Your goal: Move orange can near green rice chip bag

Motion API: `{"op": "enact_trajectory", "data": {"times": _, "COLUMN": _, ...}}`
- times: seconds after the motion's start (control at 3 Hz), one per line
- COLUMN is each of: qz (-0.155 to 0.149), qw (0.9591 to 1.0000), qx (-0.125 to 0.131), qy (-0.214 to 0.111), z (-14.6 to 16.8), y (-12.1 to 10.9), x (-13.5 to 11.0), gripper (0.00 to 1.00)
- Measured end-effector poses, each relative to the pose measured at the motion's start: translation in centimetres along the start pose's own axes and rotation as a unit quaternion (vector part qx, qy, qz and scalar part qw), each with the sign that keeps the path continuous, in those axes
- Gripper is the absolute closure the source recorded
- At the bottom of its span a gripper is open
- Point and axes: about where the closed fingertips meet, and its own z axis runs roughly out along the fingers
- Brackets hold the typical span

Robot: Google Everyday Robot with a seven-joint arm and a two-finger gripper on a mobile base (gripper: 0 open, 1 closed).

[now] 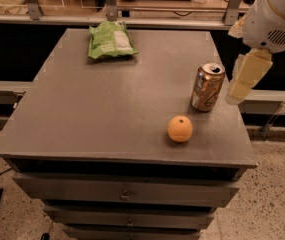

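Nearest the camera stood the front of a grey metal drawer cabinet [127,194], its stacked drawers resting on a speckled floor [274,204]. The cabinet's flat grey top [107,109] carried three objects. Closest to the front edge, right of centre, lay a round orange fruit [180,129]. Just behind it and slightly to the right, apart from the fruit, stood the small coppery-orange metal drink can [207,86], upright, with its silver top and opened tab showing, near the right edge of the top. Beside the can on its right, close to it but with no visible contact, the cream-coloured gripper [239,86] hung over the right edge of the cabinet, slanting downward from the rounded white arm housing [277,14] in the upper right corner. Whether the gripper was spread or pressed together could not be told from this view; it held nothing visibly. Well apart from the can, at the far end of the top and left of centre, lay the flat crinkled bright green snack bag with a white label panel [110,40]. Beyond the cabinet ran a pale horizontal metal rail [147,21].
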Motion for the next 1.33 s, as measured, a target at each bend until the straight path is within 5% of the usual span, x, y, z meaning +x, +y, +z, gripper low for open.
{"op": "enact_trajectory", "data": {"times": 0.33, "qz": -0.001, "qw": 0.9992, "qx": -0.039, "qy": -0.005, "z": 6.6, "y": -3.4, "x": -0.5, "gripper": 0.0}}
{"op": "enact_trajectory", "data": {"times": 0.67, "qz": -0.002, "qw": 0.9972, "qx": -0.075, "qy": -0.003, "z": 9.9, "y": -4.6, "x": -0.6, "gripper": 0.0}}
{"op": "enact_trajectory", "data": {"times": 1.33, "qz": -0.02, "qw": 0.9975, "qx": -0.063, "qy": -0.024, "z": 8.0, "y": -4.2, "x": -1.5, "gripper": 0.0}}
